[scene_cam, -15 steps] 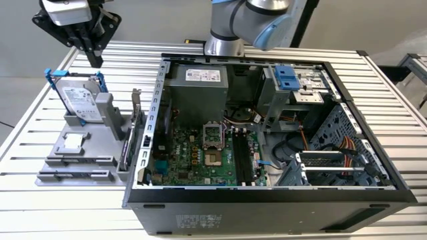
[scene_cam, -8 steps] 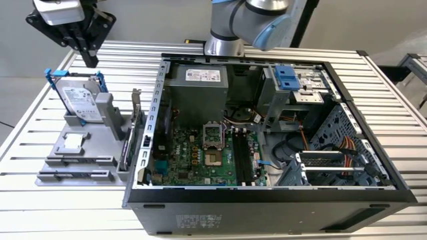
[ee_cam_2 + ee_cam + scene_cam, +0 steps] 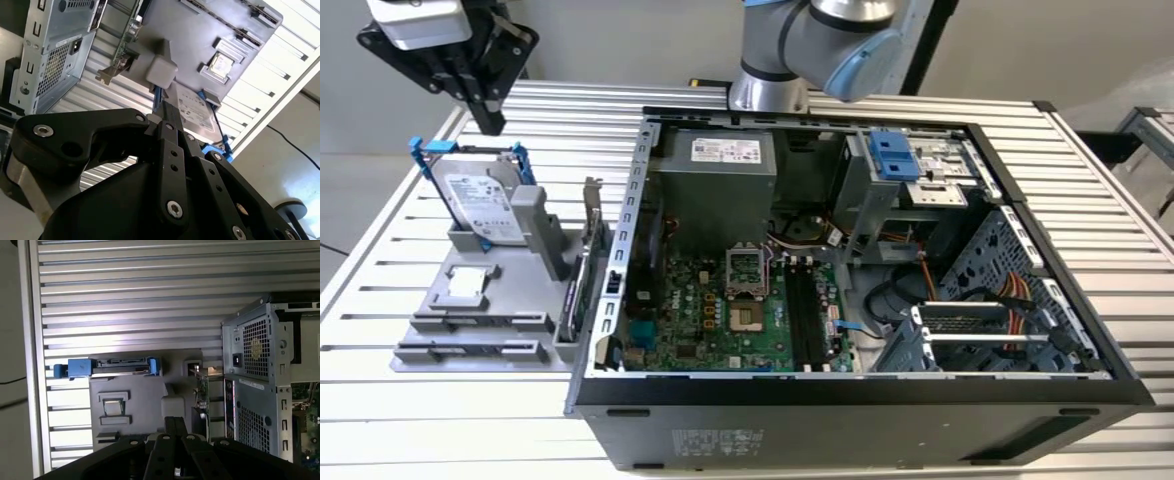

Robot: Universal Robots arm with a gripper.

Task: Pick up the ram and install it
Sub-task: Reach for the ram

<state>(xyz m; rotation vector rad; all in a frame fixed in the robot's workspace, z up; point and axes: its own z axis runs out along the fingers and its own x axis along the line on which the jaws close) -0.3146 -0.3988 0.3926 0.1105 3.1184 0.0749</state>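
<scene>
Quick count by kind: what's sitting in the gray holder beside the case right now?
Hard drive in blue frame: 1
Small silver chip: 1
RAM sticks: 2
Green board on edge, with metal bracket: 1
Total: 5; I cannot tell whether another thin board stands beside that one.

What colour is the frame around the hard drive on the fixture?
Blue. The hard drive frame shows best in the first wrist view.

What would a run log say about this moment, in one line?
gripper shut, empty | raised, nearest hard drive in grey stand | outside computer case
</scene>
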